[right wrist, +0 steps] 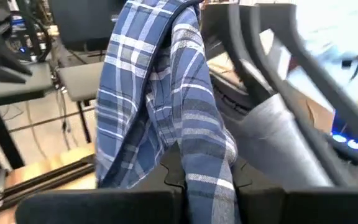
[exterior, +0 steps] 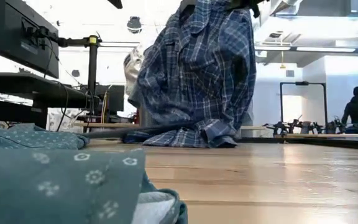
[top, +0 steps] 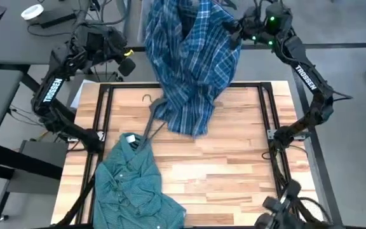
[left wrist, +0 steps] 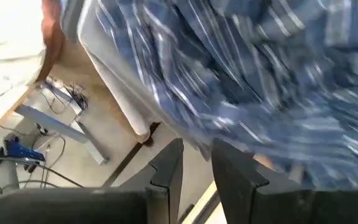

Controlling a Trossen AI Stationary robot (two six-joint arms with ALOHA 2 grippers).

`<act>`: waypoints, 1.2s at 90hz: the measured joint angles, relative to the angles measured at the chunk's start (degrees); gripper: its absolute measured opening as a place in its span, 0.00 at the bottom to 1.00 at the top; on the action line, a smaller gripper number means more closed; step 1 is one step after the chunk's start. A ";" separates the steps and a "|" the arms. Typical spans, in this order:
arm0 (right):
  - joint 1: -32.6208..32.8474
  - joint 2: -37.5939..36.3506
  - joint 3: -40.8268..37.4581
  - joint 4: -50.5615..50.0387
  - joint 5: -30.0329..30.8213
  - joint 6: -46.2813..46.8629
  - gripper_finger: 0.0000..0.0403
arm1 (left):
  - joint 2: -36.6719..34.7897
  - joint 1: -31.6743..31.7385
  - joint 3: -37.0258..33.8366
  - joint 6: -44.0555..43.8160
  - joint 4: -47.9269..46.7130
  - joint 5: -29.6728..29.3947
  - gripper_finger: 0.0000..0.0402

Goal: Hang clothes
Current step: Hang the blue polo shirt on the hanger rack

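Blue and white cloth hung in the air in front of me: the plaid shirt [top: 192,60] was lifted high over the far edge of the bench [top: 234,159], and only its bottom end lay bunched on the wood. My right gripper [right wrist: 202,171] was pinched tight on a fold of it, up near the far right corner. My left gripper [left wrist: 196,165] waited near the far left corner, just beside the hanging cloth. Its fingers [left wrist: 166,165] stood a little apart and held nothing.

The shirt looked soft, light and floppy to me. I thought it would sag and swing, and could slip if I held only a thin bit, so the collar or a shoulder seemed the best place to grab.

A thin dark hanger [top: 150,113] lay on the wood under it. The green flowered shirt [top: 132,181] lay crumpled by the near left corner, not hung yet.
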 joint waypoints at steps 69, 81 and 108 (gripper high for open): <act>-4.75 6.47 0.11 -2.89 2.82 0.97 0.20 | -0.02 -0.07 -1.94 -3.04 0.23 0.00 0.17; -5.07 4.26 0.11 -7.33 7.90 -4.06 0.36 | -0.02 -0.07 -1.92 -4.60 -0.80 0.43 0.17; -2.22 -4.94 0.14 -22.23 10.81 -0.50 0.55 | -0.15 -0.09 -5.38 -7.30 -2.03 15.17 0.17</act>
